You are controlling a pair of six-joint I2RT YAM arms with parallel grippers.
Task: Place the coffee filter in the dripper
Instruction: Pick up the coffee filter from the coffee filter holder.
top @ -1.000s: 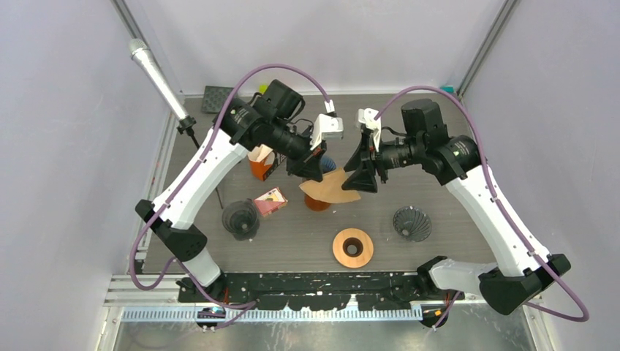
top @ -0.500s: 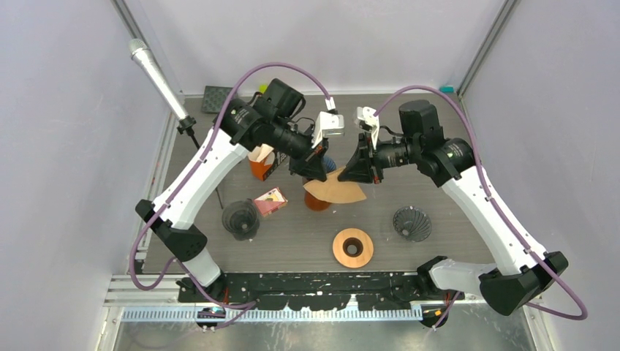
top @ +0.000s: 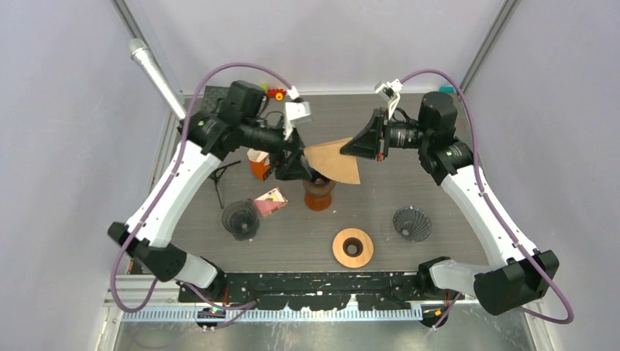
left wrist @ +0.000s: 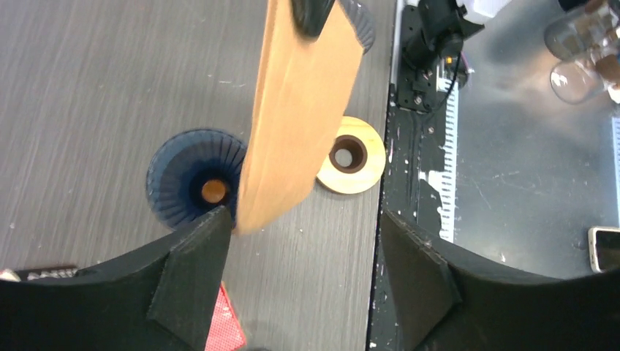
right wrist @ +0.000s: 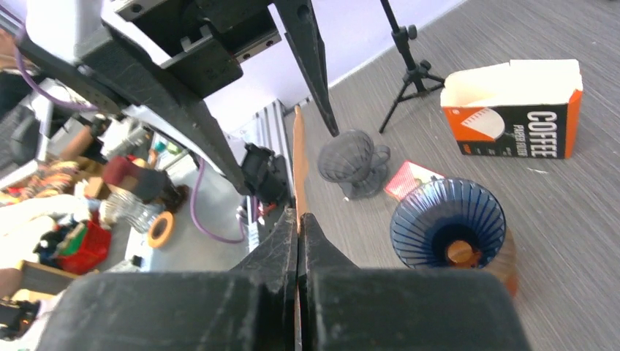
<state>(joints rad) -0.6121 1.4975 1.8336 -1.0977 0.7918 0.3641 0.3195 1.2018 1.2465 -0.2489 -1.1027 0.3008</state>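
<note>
A flat brown coffee filter (top: 335, 161) hangs in the air, pinched at one corner by my right gripper (top: 348, 150), which is shut on it. The right wrist view shows the filter edge-on (right wrist: 297, 161) between the closed jaws of that gripper (right wrist: 300, 219). The blue ribbed dripper (top: 319, 180) stands on an orange base just below the filter and is empty (right wrist: 447, 219). My left gripper (left wrist: 303, 219) is open. The filter's (left wrist: 300, 117) lower corner hangs beside its left finger, above the dripper (left wrist: 194, 179).
An orange-and-white coffee filter box (top: 259, 164) stands behind the left gripper, and a pink packet (top: 270, 201) lies beside it. A dark dripper (top: 241, 218), a grey dripper (top: 411, 223) and a wooden ring (top: 353, 247) sit nearer the front. A microphone on a tripod (top: 153, 73) stands far left.
My left gripper opened, let go of the filter and drew back to the left. My right gripper closed on the filter, then lifted it up and back.
</note>
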